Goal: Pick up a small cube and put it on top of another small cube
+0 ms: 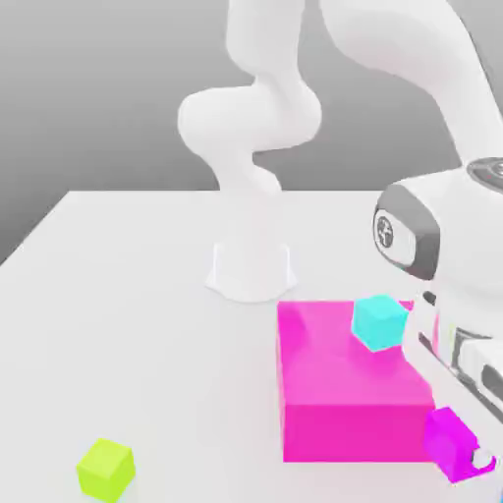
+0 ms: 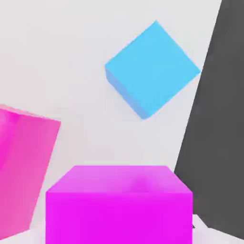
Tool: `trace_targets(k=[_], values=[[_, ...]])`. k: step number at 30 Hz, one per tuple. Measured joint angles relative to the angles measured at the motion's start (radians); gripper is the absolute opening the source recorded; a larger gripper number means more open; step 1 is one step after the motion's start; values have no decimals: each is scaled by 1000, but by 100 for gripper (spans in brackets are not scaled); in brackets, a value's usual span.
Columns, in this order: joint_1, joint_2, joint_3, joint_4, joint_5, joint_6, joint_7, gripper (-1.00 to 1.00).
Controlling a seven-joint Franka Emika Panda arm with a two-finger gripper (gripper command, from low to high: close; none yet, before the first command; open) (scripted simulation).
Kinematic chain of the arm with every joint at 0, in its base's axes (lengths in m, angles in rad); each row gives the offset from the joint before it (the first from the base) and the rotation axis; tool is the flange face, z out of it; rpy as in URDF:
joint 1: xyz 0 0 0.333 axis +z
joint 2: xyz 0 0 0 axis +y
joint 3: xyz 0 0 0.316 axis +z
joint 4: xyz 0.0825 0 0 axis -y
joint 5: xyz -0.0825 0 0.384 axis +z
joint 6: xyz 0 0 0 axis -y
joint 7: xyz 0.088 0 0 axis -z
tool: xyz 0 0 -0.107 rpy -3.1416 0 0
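The small magenta cube [image 1: 447,435] sits between my gripper's [image 1: 462,452] fingers at the exterior view's lower right, just in front of the big pink block's corner. My gripper is shut on it. The hand view shows the same magenta cube [image 2: 119,202] close up, held square to the camera. The small lime cube [image 1: 106,469] rests alone on the white table at the exterior view's lower left, far from the gripper. I cannot tell how high the magenta cube is above the table.
A big pink block [image 1: 339,378] stands right beside the gripper, with a small cyan cube [image 1: 378,322] on top near its far side. The cyan cube [image 2: 151,69] lies on the pink block beyond the held cube. The arm's base [image 1: 251,270] stands behind. The table's edge [image 2: 193,119] runs close by.
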Motion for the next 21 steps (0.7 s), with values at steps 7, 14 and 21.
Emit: trace_targets(k=[7,14,21], values=[[-136,-56,-185,-55,32,-25,174,-100],[-237,-124,-335,-131,65,-35,346,-100],[-304,16,-290,-136,191,97,295,100]])
